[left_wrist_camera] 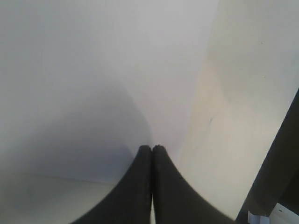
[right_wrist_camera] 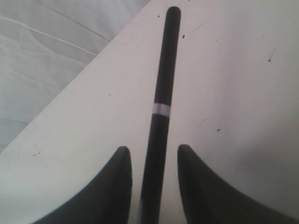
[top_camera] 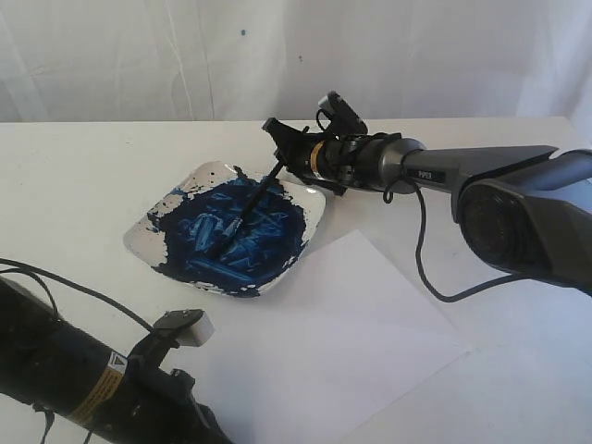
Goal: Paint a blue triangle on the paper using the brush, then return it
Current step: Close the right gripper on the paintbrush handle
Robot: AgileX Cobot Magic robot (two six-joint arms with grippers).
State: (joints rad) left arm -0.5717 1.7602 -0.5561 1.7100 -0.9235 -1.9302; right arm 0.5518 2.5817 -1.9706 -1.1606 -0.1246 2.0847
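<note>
The black-handled brush (top_camera: 254,199) leans out of a white dish (top_camera: 313,208) smeared with dark blue paint, its tip down in the paint. My right gripper (top_camera: 282,155) is at the brush's upper end. In the right wrist view the handle (right_wrist_camera: 161,84) runs between the open jaws of this gripper (right_wrist_camera: 153,147), with a gap on each side. The paper (top_camera: 342,333) lies flat in front of the dish, plain white; no blue triangle shows on it. My left gripper (left_wrist_camera: 152,147) is shut with nothing in it, just above the paper (left_wrist_camera: 107,70).
The left arm (top_camera: 83,379) lies across the near left corner of the white table (top_camera: 74,185). The right arm (top_camera: 481,176) reaches in from the right, its cable looping onto the table. A white cloth backdrop hangs behind the far edge.
</note>
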